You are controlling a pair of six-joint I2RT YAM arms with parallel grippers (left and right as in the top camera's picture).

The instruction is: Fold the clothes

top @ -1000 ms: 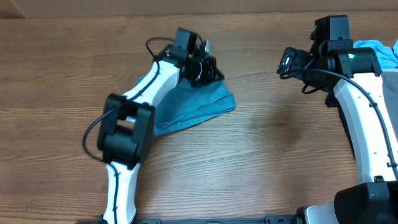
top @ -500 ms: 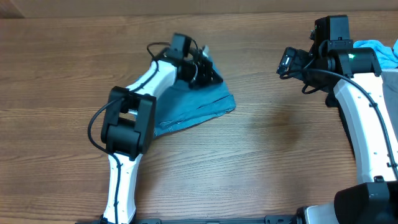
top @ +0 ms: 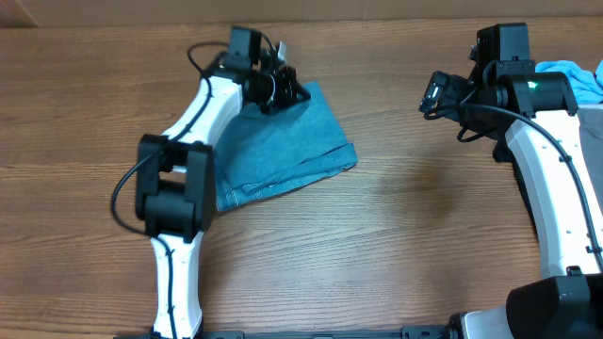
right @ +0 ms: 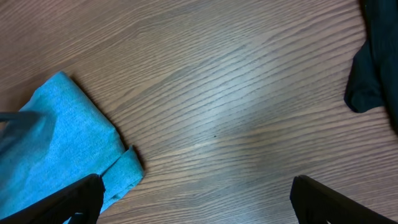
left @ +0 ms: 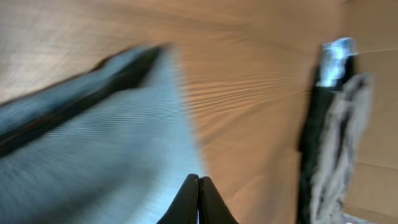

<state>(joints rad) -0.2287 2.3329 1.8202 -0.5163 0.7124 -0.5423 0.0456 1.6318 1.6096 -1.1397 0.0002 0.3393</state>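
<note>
The left gripper point(top: 280, 91), jaws shut and empty, is moving over the teal garment at the tabletop's point(top: 424, 235) 12 o'clock. The right gripper point(top: 435, 94) is hovering at 2 o'clock, jaws wide. Next, probably: moving further left, then opening.

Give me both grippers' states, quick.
Left gripper: jaws closed, holding nothing.
Right gripper: jaws open wide, holding nothing.
</note>
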